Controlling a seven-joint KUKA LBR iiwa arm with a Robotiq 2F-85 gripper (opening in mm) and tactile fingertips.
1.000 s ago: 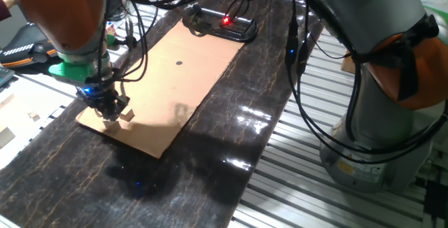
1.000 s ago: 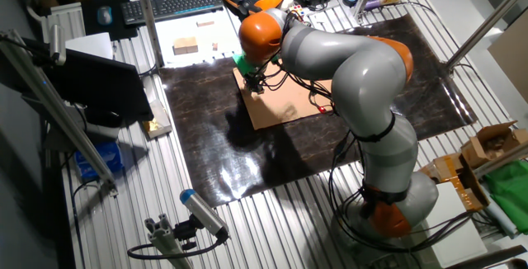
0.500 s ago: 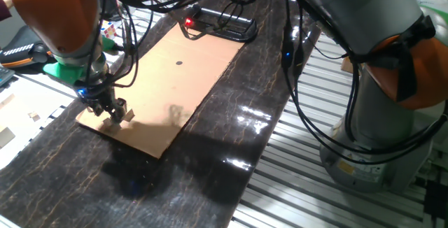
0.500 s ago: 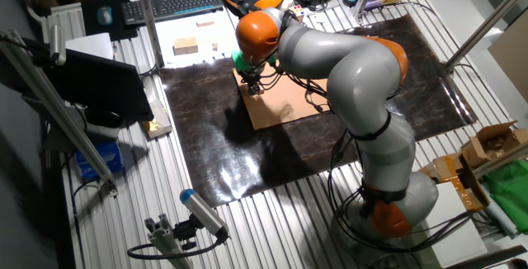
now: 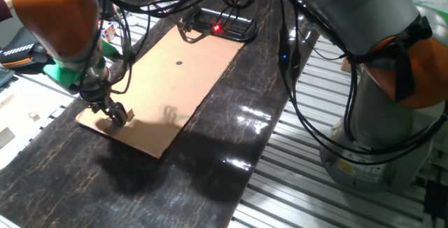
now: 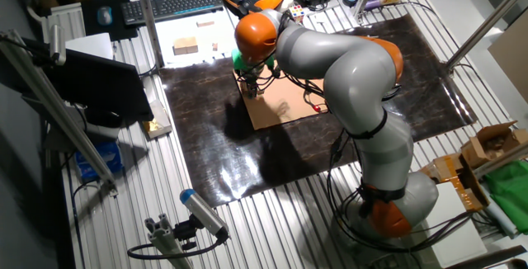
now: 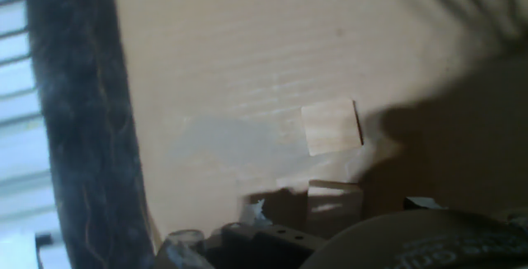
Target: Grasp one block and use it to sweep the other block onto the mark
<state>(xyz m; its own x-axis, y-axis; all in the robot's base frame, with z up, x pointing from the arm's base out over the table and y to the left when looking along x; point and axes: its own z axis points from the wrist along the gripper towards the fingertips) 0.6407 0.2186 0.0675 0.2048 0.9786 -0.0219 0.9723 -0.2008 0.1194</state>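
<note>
Hand view: one block (image 7: 334,199) sits at the gripper (image 7: 330,219) near the bottom edge, partly shadowed; the other block (image 7: 332,126) lies just beyond it on the cardboard (image 7: 247,54), squarish with no clear long axis, edges slightly skewed to the frame. Fingers mostly cut off, so jaw gap is hard to read; they are wide open, not gripping a block. One fixed view: gripper (image 5: 112,112) is at the cardboard's near corner, blocks barely resolvable there. The mark (image 5: 179,63) is well apart, further up the sheet. Black mat (image 5: 231,123) lies under the cardboard.
</note>
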